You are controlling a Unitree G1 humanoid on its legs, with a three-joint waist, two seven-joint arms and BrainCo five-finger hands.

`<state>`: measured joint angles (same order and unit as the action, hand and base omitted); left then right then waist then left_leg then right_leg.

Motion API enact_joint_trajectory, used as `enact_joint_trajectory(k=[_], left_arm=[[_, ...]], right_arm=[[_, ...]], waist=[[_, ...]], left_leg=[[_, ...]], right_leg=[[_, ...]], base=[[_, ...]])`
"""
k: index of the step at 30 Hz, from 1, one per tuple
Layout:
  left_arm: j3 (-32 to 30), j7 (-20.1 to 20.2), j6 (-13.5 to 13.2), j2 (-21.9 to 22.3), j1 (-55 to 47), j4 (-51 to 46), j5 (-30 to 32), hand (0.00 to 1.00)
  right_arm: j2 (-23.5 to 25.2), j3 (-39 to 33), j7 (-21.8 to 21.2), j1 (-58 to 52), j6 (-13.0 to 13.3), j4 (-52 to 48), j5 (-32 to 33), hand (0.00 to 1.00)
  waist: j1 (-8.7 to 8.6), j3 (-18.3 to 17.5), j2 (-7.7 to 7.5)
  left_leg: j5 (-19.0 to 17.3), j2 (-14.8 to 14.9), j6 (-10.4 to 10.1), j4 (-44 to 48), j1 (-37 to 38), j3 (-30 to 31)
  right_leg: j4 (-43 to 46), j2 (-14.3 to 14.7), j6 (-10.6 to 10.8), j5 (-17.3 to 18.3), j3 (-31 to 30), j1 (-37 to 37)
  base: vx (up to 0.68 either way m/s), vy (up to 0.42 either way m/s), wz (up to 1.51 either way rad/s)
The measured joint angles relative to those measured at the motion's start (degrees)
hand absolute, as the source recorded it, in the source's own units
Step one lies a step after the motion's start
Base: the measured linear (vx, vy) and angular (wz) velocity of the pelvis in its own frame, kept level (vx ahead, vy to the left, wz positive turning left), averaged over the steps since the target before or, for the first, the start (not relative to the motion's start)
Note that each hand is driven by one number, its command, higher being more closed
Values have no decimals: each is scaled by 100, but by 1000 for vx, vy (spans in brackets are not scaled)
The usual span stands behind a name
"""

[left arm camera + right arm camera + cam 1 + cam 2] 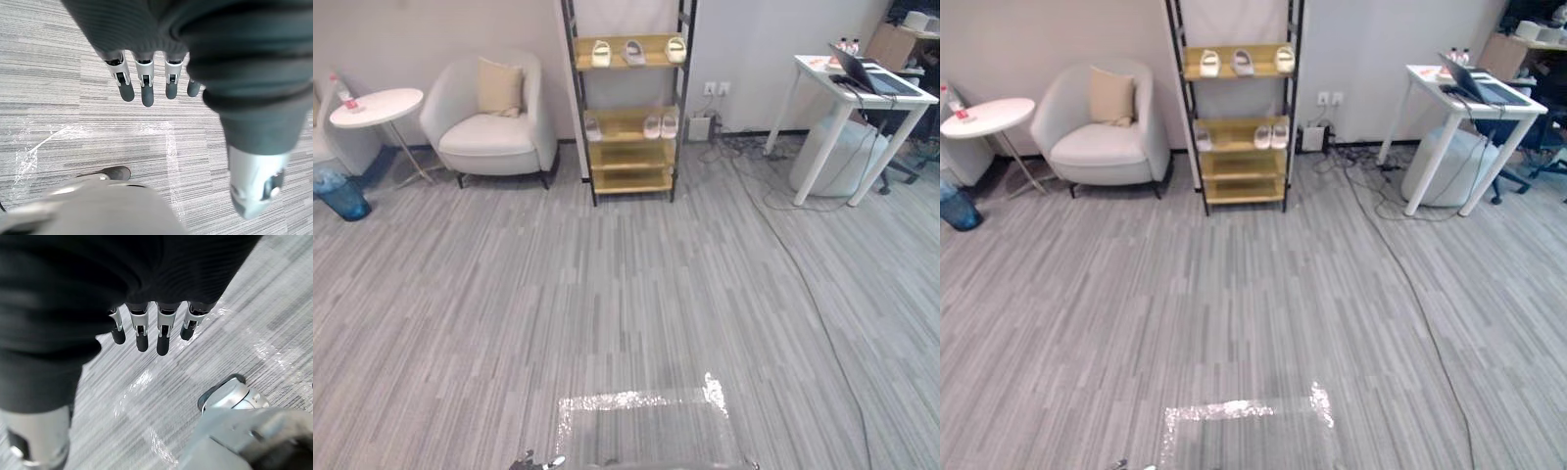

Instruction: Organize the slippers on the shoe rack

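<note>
Far centre: black-framed wooden shoe rack [628, 157] holds 6 pale slippers [633, 51], 3 on top shelf, 3 unevenly spaced on 2nd. Left hand [145, 88], right hand [164, 335] hang over grey floor [607, 294], fingers [125, 90] straight, empty. Best approach: walk close, square up before reaching.

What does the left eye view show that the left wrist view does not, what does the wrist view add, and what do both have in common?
Left eye view: the shoe rack at the far wall, with three slippers on its top shelf and three more on the second shelf, an armchair, a round side table and a white desk with a laptop.
Left wrist view: the left hand, fingers straight, holding nothing, above the floor.
Both: the grey striped floor and the shiny tape marking on it.
</note>
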<state>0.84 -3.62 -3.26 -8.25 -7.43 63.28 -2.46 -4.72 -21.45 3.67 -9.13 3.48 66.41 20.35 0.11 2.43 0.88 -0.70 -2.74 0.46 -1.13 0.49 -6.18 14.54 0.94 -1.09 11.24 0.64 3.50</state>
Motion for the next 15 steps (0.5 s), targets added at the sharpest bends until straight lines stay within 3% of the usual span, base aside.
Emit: enact_joint_trajectory(k=[15], left_arm=[[-165,18,-49,-20,299,224,132,0]], right_arm=[[28,-316,26,588,45,211,-481,0]], waist=[[26,435,-77]], left_leg=[[90,9,-15,-464,582,48]], right_leg=[[-386,43,15,11,66,-550]], base=[[86,-10,2]])
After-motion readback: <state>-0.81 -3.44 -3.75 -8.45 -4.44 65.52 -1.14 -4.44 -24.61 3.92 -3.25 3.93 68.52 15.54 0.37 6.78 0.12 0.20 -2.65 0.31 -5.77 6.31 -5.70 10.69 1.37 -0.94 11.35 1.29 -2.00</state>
